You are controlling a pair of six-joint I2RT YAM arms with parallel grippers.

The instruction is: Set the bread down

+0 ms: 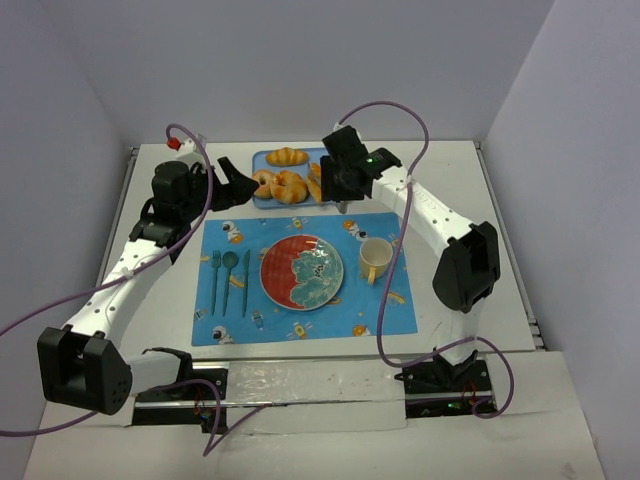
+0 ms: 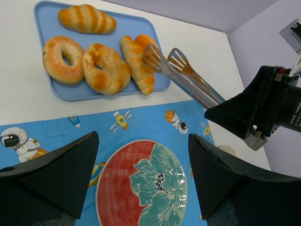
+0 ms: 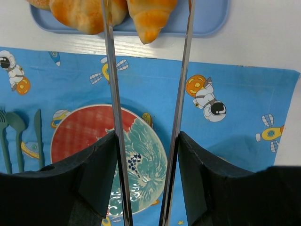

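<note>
The bread [image 2: 137, 65] is a long golden-orange croissant lying at the right end of the blue tray [image 2: 43, 10]. Its tapered tip [image 3: 149, 21] shows between the two arms of the metal tongs [image 3: 110, 80]. My right gripper [image 3: 146, 136] is shut on those tongs [image 2: 188, 80]. Their slotted tips hang spread just above and to the right of the bread, and the left tip overlaps its upper edge. My left gripper [image 2: 143, 141] stands open and holds nothing, beside the left end of the blue tray. From above, the plate [image 1: 275, 270] sits mid-placemat.
The tray also holds two ring-shaped breads [image 2: 63, 59], a pale striped croissant [image 2: 87, 19] and a small orange bun [image 2: 145, 40]. On the blue placemat [image 1: 300, 325] a cream cup [image 1: 375, 260] stands right of the plate and teal cutlery [image 1: 230, 280] lies to its left.
</note>
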